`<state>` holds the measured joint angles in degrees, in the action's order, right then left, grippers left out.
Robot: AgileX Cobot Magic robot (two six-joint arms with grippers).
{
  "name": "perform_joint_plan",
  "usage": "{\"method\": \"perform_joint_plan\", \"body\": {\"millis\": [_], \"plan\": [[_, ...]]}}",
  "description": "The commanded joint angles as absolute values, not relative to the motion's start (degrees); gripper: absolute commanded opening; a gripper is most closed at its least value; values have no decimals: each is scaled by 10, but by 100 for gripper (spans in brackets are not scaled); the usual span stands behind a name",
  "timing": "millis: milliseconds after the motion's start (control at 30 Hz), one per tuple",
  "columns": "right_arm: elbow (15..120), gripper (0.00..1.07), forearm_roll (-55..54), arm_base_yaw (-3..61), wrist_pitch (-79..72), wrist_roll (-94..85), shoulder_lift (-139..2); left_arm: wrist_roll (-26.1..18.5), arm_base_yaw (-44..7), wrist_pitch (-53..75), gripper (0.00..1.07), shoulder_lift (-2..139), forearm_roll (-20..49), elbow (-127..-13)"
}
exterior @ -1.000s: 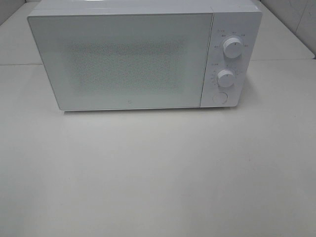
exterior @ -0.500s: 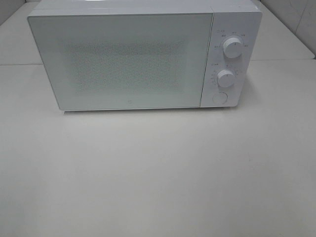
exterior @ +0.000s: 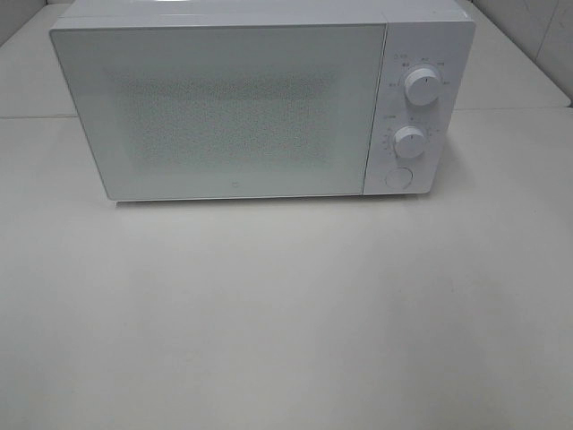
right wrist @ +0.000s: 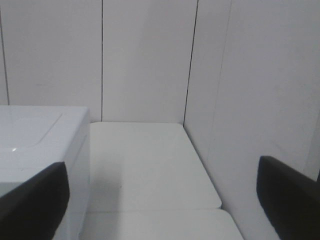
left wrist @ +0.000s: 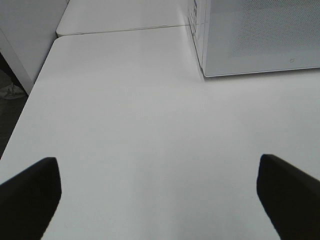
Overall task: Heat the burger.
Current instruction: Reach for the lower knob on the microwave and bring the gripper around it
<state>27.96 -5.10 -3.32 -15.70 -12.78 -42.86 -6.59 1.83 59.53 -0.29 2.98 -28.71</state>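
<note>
The burger is out of view in every frame. A white microwave stands at the back of the table with its door shut. My left gripper hangs open above bare table near the microwave's left front corner, nothing between its dark fingers. My right gripper is open too, raised beside the microwave's right side, facing the wall, its fingers empty. Neither arm shows in the exterior high view.
Two white dials and a round button sit on the microwave's right panel. A panelled wall rises behind and right of the table. The table's left edge drops to a dark floor.
</note>
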Motion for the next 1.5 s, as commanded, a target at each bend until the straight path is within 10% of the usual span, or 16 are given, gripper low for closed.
{"method": "perform_joint_plan", "body": {"millis": [33,867,1233,1500], "plan": [[272,98,-53,-36,-283,-134,-495,-61,21,591,100,-17,36,-284],[167,97,55,-26,-744,38,-843,-61,21,591,100,-17,36,-284],[127,97,-144,216,-769,-51,-908,-61,21,591,100,-17,36,-284],[193,97,-188,273,-769,-30,-998,-61,21,591,100,-17,36,-284]]}}
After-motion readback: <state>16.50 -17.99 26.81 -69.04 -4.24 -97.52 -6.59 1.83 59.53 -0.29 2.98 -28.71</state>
